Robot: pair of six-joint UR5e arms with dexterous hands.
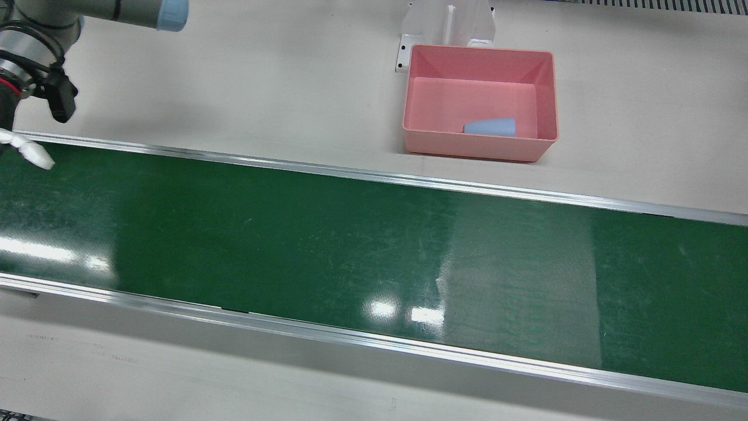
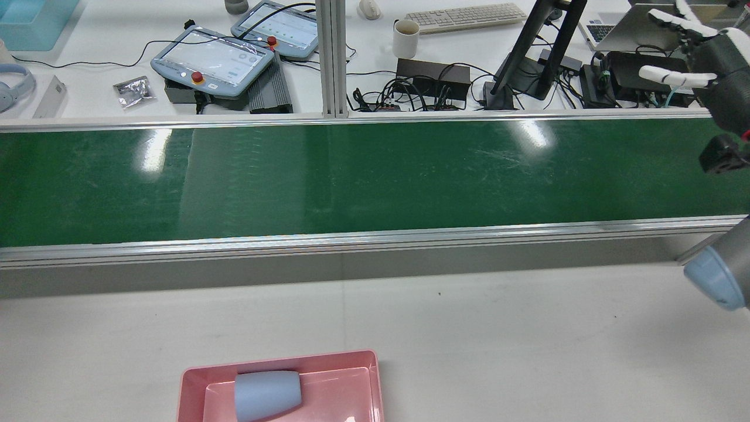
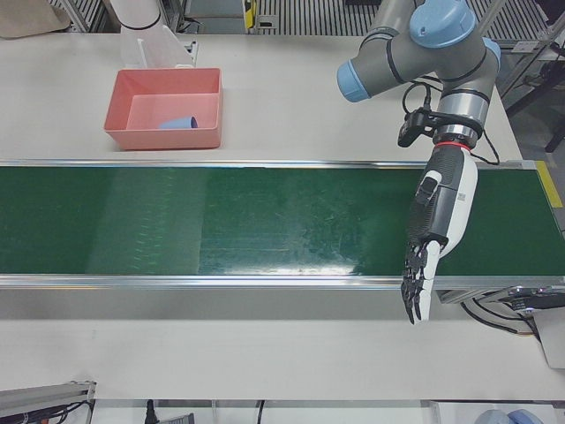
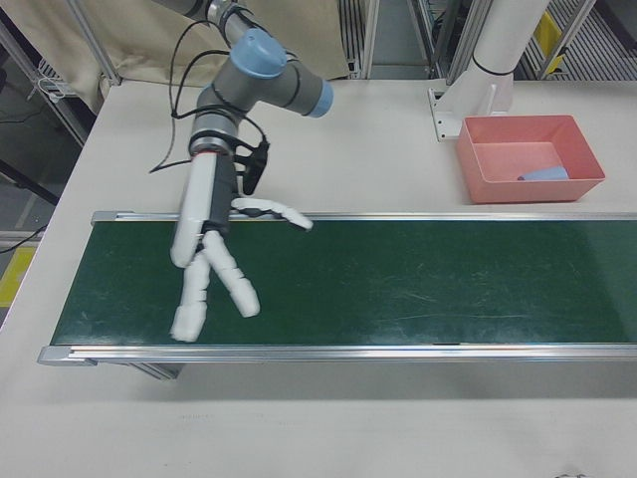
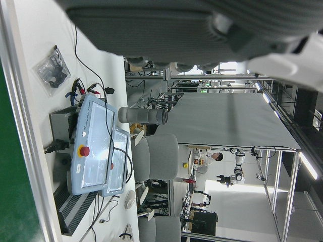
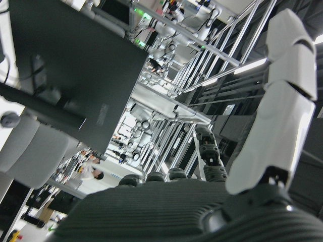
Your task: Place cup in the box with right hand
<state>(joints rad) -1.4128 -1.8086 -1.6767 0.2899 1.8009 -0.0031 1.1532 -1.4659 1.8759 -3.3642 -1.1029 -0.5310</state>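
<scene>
The light blue cup (image 1: 489,127) lies on its side inside the pink box (image 1: 479,51), on the white table behind the green belt (image 1: 350,245). The cup also shows in the rear view (image 2: 268,395), the left-front view (image 3: 178,124) and the right-front view (image 4: 542,174). My right hand (image 4: 214,269) is open and empty, its fingers spread above the belt's far end, well away from the box. It shows at the rear view's right edge (image 2: 697,53). My left hand (image 3: 437,238) hangs open and empty over the belt's other end, fingers pointing mostly sideways.
A white pedestal bracket (image 1: 447,23) stands just behind the box. Beyond the belt, a desk holds two teach pendants (image 2: 212,58), a mug (image 2: 405,38), a keyboard (image 2: 466,16) and cables. Aluminium rails edge the belt.
</scene>
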